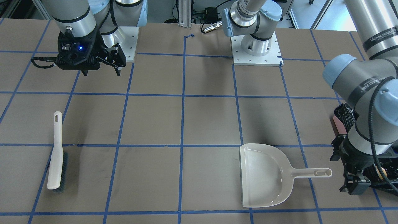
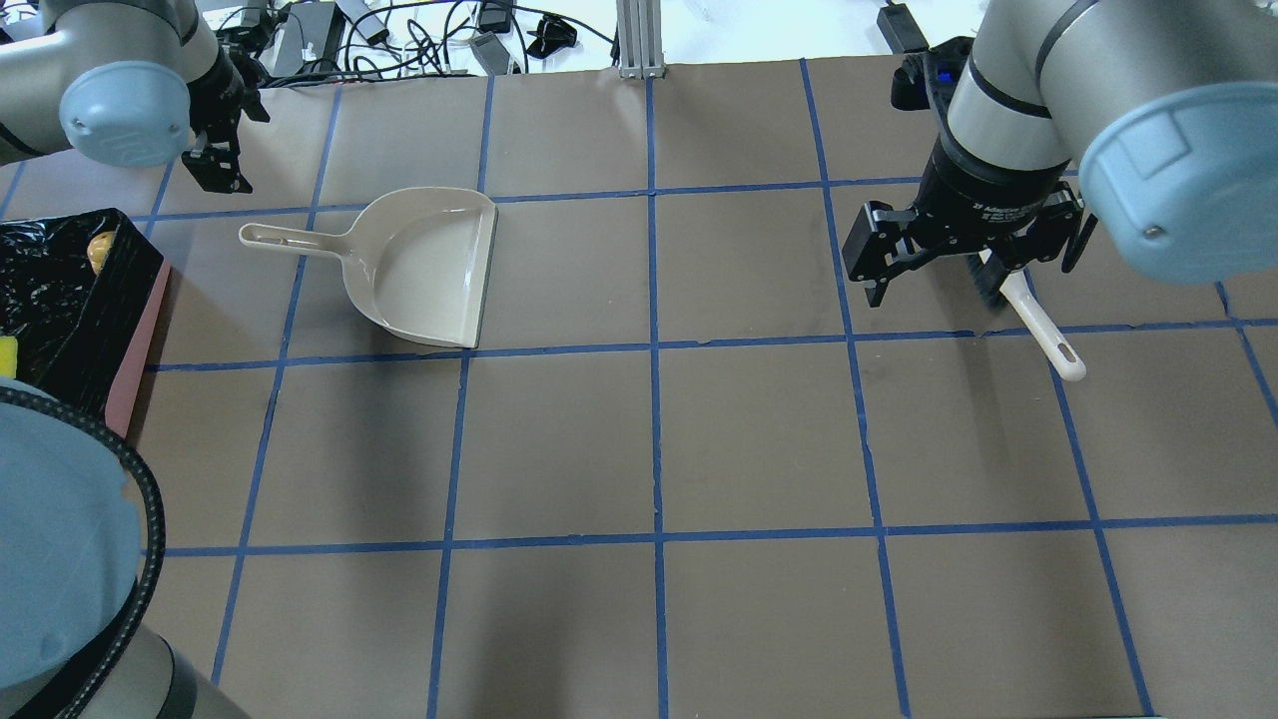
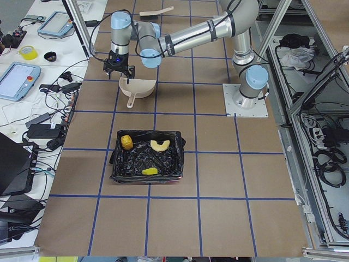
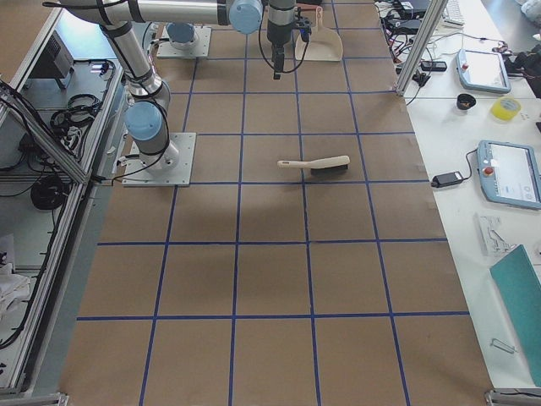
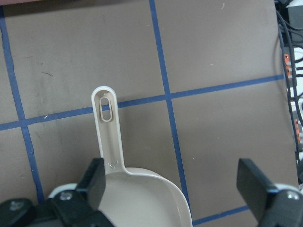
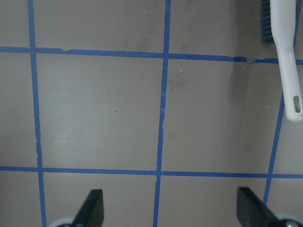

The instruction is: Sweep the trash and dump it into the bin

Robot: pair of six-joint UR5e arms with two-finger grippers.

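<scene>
A: What is sitting in the bin (image 3: 118,164)?

B: Three pieces: an amber lump (image 3: 126,142), a croissant-shaped piece (image 3: 160,145) and a yellow wedge (image 3: 149,171). All are lying on the black bag inside. The bin itself is standing at the left end of the bench (image 2: 649,449).

A: The tools?

B: Dustpan (image 2: 429,270): lying flat on the left half, toward the far side, with its handle pointing left at the bin and its mouth facing right. Brush (image 1: 56,155): lying on the right half, also toward the far side, bristles to one side, well apart from the dustpan.

A: And the arms?

B: The left gripper (image 5: 173,177) is hovering over the dustpan where the handle joins the pan. Its fingers (image 5: 97,177) are spread wide and are gripping nothing. The right gripper (image 2: 968,250) is hanging above the bench well to one side of the brush. Its fingers (image 6: 251,208) are likewise spread, with only bare bench and blue tape lines showing between them.
</scene>
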